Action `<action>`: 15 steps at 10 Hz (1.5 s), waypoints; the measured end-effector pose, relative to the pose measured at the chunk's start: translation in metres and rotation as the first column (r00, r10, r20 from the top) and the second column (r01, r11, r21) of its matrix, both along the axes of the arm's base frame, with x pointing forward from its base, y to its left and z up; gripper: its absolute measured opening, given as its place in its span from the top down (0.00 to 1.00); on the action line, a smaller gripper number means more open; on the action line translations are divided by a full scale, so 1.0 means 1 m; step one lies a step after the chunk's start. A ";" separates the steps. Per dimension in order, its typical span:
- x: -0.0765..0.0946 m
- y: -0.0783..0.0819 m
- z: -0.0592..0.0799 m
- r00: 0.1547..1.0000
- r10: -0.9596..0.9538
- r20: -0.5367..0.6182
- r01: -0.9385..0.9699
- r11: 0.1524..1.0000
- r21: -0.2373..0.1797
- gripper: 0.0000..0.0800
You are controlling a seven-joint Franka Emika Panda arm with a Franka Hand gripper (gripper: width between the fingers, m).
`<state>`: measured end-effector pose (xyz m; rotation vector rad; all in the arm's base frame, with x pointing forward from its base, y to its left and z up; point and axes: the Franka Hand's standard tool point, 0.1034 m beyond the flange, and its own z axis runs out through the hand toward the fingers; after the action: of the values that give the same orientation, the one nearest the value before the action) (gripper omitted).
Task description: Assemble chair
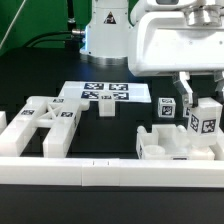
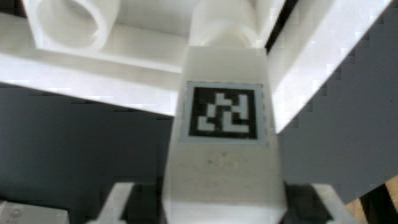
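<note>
The hand (image 1: 200,92) is partly closed, its 2 fingers (image 2: 125,205) clamped on the sides of a long white plastic cube-ended peg with a black-and-white square tag (image 1: 205,122). The peg hangs upright below it at the exterior view's right, long axis in line with the hand. The low white notched plastic block (image 1: 165,142) sits on the black tabletop (image 1: 110,145) with its right end in the exterior view under the peg, so the next move is probably opening the fingers to release the peg there
</note>
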<state>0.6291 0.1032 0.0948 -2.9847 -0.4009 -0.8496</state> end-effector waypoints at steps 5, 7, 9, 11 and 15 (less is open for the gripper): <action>0.000 0.001 -0.003 1.000 0.000 0.018 0.000 1.000 0.001 0.63; 0.001 0.001 -0.003 1.000 0.005 0.006 -0.005 1.000 -0.002 0.25; 0.001 0.001 0.000 1.000 0.005 0.003 -0.005 1.000 -0.002 0.20; 0.003 -0.002 0.012 1.000 0.006 -0.017 -0.006 1.000 -0.005 0.19; 0.007 -0.001 0.030 0.999 0.007 -0.051 -0.007 1.000 -0.003 0.19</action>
<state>0.6360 0.1024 0.1252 -2.9990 -0.4109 -0.7714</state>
